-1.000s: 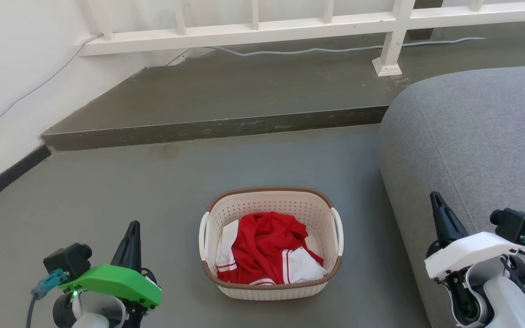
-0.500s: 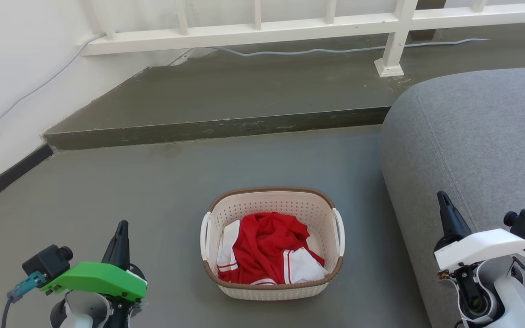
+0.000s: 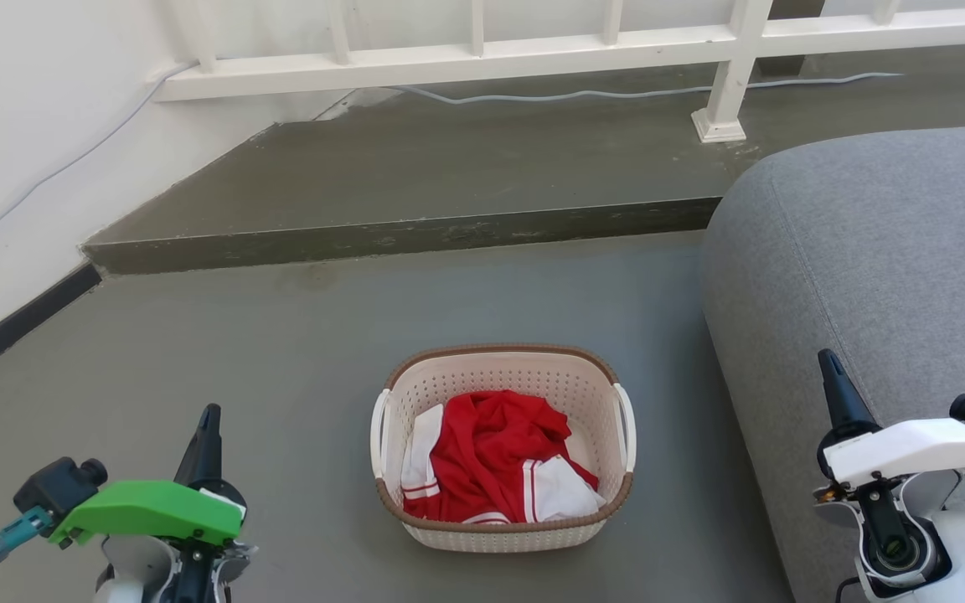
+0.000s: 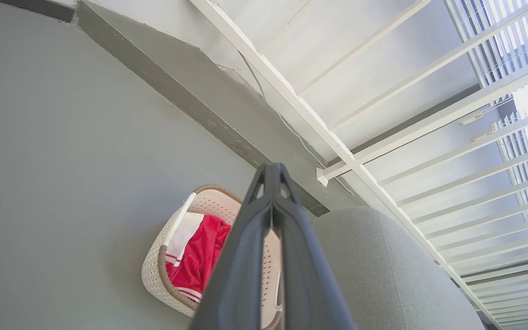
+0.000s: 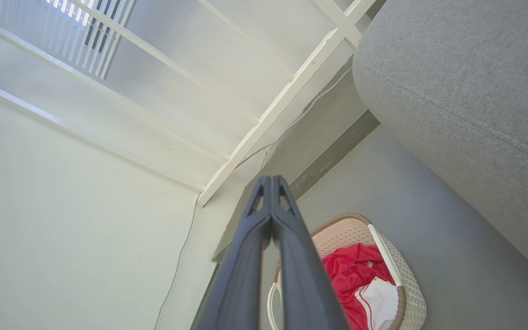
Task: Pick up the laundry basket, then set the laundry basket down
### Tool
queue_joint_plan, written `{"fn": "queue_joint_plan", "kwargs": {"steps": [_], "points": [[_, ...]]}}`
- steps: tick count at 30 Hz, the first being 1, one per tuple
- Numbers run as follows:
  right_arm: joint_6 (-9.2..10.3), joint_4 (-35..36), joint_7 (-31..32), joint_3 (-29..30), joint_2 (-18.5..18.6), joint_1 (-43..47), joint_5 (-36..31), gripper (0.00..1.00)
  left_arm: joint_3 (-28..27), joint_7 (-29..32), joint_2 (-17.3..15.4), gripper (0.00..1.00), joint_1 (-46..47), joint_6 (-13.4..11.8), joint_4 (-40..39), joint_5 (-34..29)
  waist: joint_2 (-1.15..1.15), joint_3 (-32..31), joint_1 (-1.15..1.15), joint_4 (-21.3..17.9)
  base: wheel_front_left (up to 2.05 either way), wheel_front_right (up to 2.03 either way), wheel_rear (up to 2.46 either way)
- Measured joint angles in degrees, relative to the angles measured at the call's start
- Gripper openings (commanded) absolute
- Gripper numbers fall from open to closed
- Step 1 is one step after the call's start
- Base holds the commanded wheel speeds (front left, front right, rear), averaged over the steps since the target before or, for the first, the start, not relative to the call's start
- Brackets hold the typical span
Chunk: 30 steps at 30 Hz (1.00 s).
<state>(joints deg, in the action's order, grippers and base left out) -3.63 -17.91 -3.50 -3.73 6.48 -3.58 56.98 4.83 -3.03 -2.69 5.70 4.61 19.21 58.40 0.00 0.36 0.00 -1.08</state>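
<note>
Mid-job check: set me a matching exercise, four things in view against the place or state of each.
1. cream perforated plastic laundry basket with brown rim
2. crumpled red-and-white garment
3. green-shelled left gripper
4. grey fabric sofa

A. fingers shut, holding nothing
B. stands on the grey floor, clothes inside
C. lies in the basket
D. to the basket's right, not touching it

Pairs: 1-B, 2-C, 3-A, 4-D.

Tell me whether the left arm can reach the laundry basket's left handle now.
Probably yes. The left end effector hovers left of the laundry basket, with bare floor between it and the white handle; it is shut and must open first.
</note>
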Motion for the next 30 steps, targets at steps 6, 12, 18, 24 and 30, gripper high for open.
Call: {"fn": "queue_joint_plan", "kwargs": {"steps": [6, 12, 18, 24, 30], "points": [[-0.41, 0.2, 1.12, 1.4, -0.69, -0.01, 4.07, 0.0, -1.22, 1.08, 0.03, 0.0, 0.0, 0.45, -0.51, 4.03, 0.0, -0.03, 0.0, 0.13, 0.0, 0.0, 0.0], [-0.91, 0.38, 2.3, 2.79, -1.07, -0.02, 8.22, 0.0, -2.56, 2.38, 0.09, 0.0, -0.01, 0.51, -0.92, 8.11, 0.0, -0.05, 0.0, 0.26, 0.0, 0.0, 0.0], [-1.15, 0.58, 3.56, 4.13, -1.42, -0.03, 12.46, 0.0, -3.45, 3.52, 0.13, 0.0, -0.01, 1.01, -1.21, 12.1, 0.0, -0.07, 0.0, 0.39, 0.0, 0.0, 0.0], [-1.47, 0.74, 4.67, 5.52, -2.05, -0.04, 16.69, 0.0, -4.81, 4.58, 0.19, 0.0, -0.01, 1.19, -1.43, 16.06, 0.0, -0.1, 0.0, 0.52, 0.0, 0.0, 0.0], [-1.91, 0.89, 5.92, 6.97, -2.63, -0.04, 20.81, 0.0, -5.9, 5.93, 0.29, 0.0, -0.01, 1.46, -1.63, 19.85, 0.0, -0.12, 0.0, 0.66, 0.0, 0.0, 0.0]]}}
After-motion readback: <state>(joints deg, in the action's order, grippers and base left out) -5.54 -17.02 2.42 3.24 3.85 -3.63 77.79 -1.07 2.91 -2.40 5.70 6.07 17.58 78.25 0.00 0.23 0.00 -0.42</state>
